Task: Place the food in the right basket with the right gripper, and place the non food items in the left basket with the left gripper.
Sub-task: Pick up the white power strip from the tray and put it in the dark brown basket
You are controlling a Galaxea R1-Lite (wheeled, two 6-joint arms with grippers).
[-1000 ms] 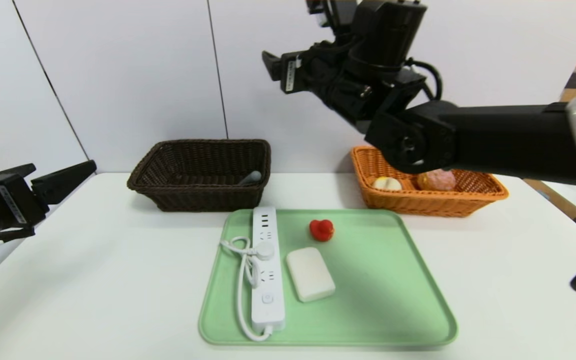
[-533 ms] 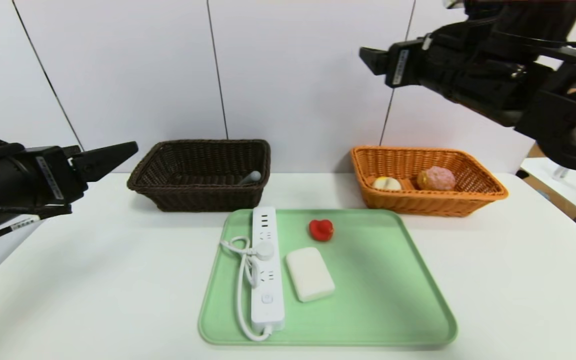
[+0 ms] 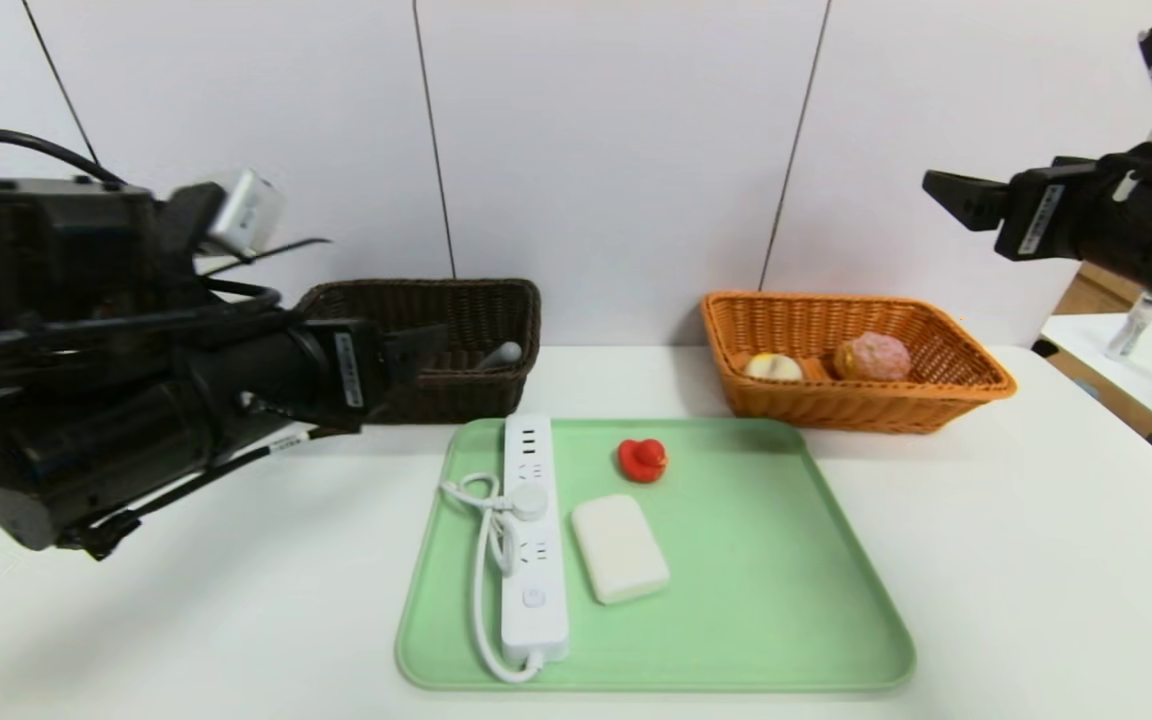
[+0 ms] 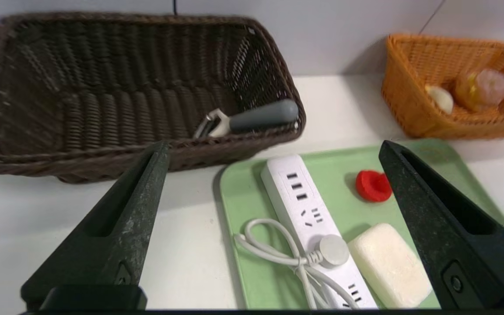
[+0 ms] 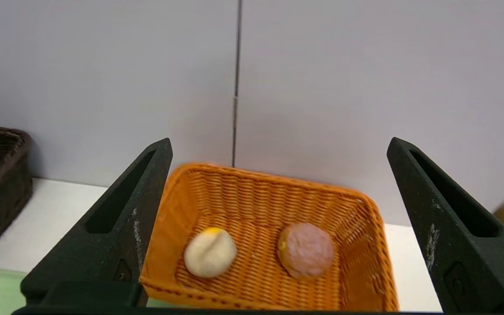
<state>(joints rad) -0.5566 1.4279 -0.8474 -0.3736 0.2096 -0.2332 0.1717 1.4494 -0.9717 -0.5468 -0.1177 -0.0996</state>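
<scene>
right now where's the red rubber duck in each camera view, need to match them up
Head view: red rubber duck on the green tray, beyond the soap bar.
Left wrist view: duck on the tray, beside the power strip.
Right wrist view: not in it.
Shared landmark: orange basket, in all three.

a flat white counter (image 3: 986, 560) carries three things directly: a rectangular dark brown woven wicker basket (image 3: 476, 300) at the back left, a rectangular orange woven wicker basket (image 3: 946, 400) at the back right, and a pale green rounded plastic tray (image 3: 756, 600) in front, between them.
</scene>
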